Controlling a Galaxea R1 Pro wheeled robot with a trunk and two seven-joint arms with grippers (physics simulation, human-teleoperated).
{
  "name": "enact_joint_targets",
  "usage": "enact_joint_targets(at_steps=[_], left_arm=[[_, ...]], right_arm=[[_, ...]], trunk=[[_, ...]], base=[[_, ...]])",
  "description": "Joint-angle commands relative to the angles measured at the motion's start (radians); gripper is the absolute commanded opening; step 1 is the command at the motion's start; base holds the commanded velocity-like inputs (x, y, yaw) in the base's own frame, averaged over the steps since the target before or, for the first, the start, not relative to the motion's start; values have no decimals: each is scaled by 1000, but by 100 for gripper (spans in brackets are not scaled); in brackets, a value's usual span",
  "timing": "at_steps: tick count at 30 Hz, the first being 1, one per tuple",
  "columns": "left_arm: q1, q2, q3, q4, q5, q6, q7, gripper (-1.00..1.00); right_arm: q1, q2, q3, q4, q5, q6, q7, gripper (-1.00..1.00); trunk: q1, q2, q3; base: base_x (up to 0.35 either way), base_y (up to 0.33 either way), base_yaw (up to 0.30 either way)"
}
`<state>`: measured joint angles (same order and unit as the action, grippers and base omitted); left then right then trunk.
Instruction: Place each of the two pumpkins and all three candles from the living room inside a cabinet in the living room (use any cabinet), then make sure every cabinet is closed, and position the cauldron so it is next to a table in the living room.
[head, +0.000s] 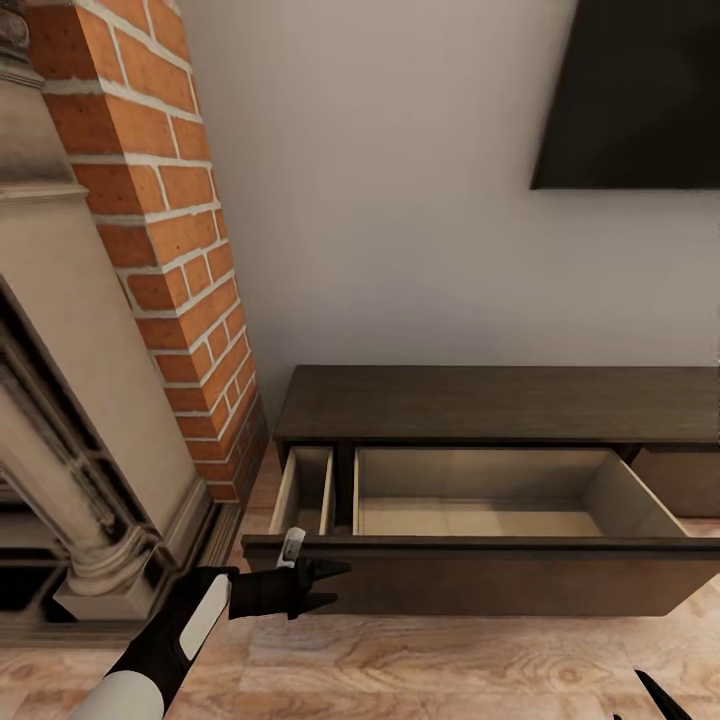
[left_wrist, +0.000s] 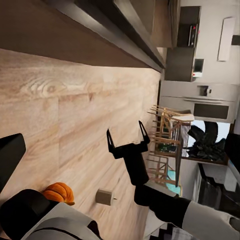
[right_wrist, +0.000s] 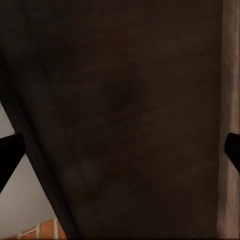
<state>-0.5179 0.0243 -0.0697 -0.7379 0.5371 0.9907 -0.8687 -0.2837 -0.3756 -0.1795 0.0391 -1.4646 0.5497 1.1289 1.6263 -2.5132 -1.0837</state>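
The dark-brown cabinet stands against the wall with its wide drawer pulled out, showing an empty pale beige interior. My left gripper is open, just off the left end of the drawer front. In the left wrist view, my right gripper hangs open over the wood floor; its fingertip pokes into the head view's lower right corner. Up close, the right wrist view faces the dark drawer front. One orange pumpkin and one grey-brown candle lie on the floor. The table and cauldron are out of view.
A brick chimney column and a stone fireplace surround stand close on the left. A narrow compartment left of the drawer is also open. A dark TV hangs above. Chairs and a kitchen show far off.
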Motion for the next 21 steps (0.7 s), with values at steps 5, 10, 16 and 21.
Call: enact_joint_targets(at_steps=[5, 10, 16, 21], left_arm=[[-1, 1, -2, 0, 1, 3, -3, 100], [-1, -1, -2, 1, 1, 3, -3, 100], [-1, -2, -2, 3, 1, 3, -3, 100], [-1, -3, -2, 3, 1, 3, -3, 100]], right_arm=[[5, 2, 15, -9, 65, -13, 9, 100], [6, 3, 43, -11, 113, -95, 16, 100], [6, 4, 86, -12, 130, -115, 45, 100], [6, 6, 114, -10, 133, -146, 48, 100]], trunk=[[-2, 1, 19], [-5, 2, 38], [-7, 3, 61], [-10, 5, 80]], base=[[0, 0, 0], [0, 0, 0], [0, 0, 0], [0, 0, 0]])
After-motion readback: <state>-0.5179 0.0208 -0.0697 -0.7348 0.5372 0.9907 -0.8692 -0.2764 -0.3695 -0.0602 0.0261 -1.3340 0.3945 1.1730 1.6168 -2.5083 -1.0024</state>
